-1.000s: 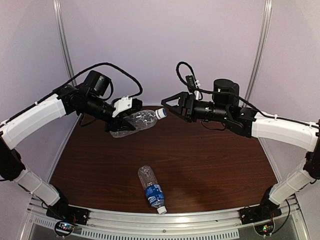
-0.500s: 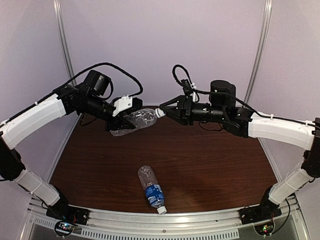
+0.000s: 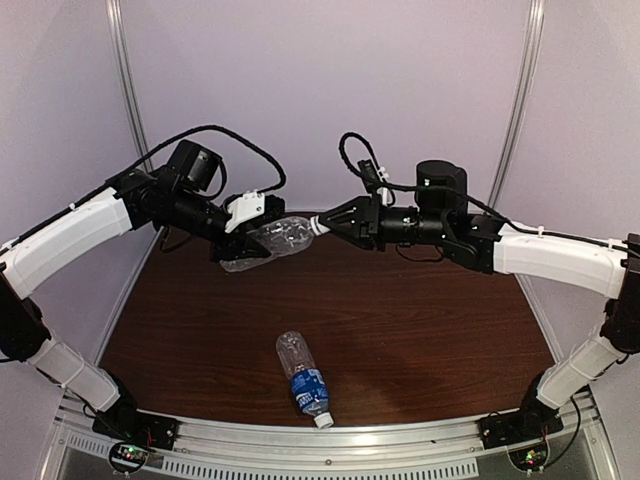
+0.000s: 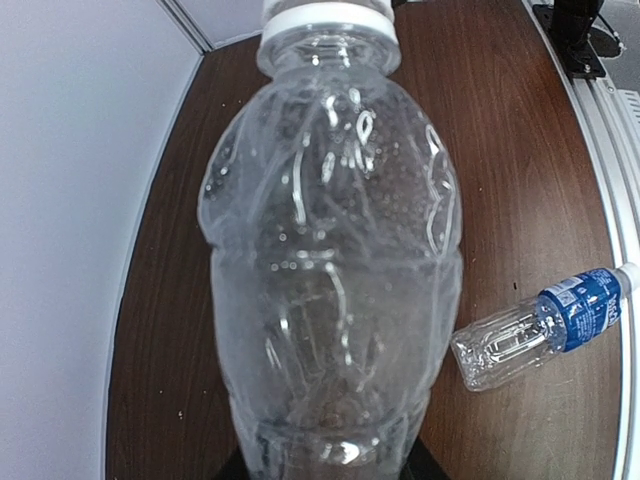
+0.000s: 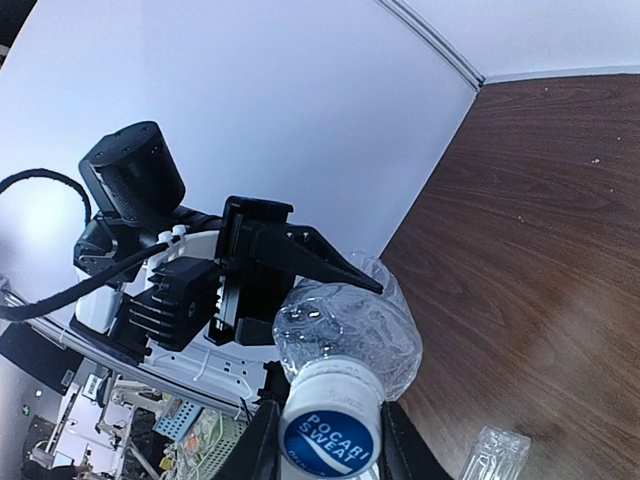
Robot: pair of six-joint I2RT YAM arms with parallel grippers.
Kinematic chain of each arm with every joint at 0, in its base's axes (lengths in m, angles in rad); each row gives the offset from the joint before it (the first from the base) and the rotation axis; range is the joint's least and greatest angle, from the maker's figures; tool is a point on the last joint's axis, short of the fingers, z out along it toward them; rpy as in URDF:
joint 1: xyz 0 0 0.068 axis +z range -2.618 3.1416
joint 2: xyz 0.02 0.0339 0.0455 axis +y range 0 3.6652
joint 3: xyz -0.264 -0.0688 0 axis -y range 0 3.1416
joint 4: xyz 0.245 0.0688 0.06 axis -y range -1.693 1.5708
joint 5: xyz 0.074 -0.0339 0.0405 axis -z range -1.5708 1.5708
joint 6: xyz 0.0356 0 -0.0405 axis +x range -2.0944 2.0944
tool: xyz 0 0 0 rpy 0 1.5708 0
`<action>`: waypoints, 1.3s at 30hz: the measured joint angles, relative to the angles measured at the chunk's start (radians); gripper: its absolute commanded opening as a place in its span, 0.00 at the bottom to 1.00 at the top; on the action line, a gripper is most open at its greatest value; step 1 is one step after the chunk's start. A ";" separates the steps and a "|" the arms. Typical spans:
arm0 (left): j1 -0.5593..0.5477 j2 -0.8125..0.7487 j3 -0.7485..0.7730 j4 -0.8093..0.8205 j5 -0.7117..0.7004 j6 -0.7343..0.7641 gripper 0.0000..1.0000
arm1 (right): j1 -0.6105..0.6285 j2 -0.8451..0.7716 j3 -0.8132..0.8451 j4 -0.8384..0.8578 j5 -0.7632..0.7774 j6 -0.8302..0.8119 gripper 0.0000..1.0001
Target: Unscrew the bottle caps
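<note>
My left gripper [image 3: 240, 245] is shut on the base end of the unlabelled clear bottle [image 3: 275, 243], holding it in the air above the table's back left with its neck pointing right. In the left wrist view this bottle [image 4: 330, 250] fills the picture, its white cap [image 4: 325, 15] at the top edge. My right gripper [image 5: 332, 440] is shut on that cap [image 5: 332, 425], one black finger on each side. The blue-labelled bottle [image 3: 303, 375] lies on the table near the front edge, with its cap [image 3: 323, 421] pointing toward the front rail.
Brown wooden table [image 3: 420, 330] with a metal rail [image 3: 330, 440] along the front and pale walls on three sides. Both arms meet over the back of the table. Part of the lying bottle [image 5: 495, 455] shows at the bottom of the right wrist view.
My right gripper moved left to the held bottle's cap and closed its open jaws on it. The left arm and its bottle stayed still, as did the lying bottle.
</note>
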 measured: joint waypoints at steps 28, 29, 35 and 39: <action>-0.005 0.016 0.004 -0.123 0.248 0.125 0.32 | 0.097 -0.083 0.162 -0.515 -0.006 -1.551 0.00; -0.006 0.018 0.004 -0.124 0.249 0.126 0.32 | 0.100 -0.085 0.162 -0.521 0.001 -1.580 0.00; -0.020 0.023 0.013 -0.122 0.258 0.128 0.33 | 0.106 -0.131 0.122 -0.507 0.016 -1.690 0.00; -0.031 0.024 0.014 -0.113 0.273 0.128 0.32 | 0.109 -0.171 0.077 -0.475 0.017 -1.732 0.00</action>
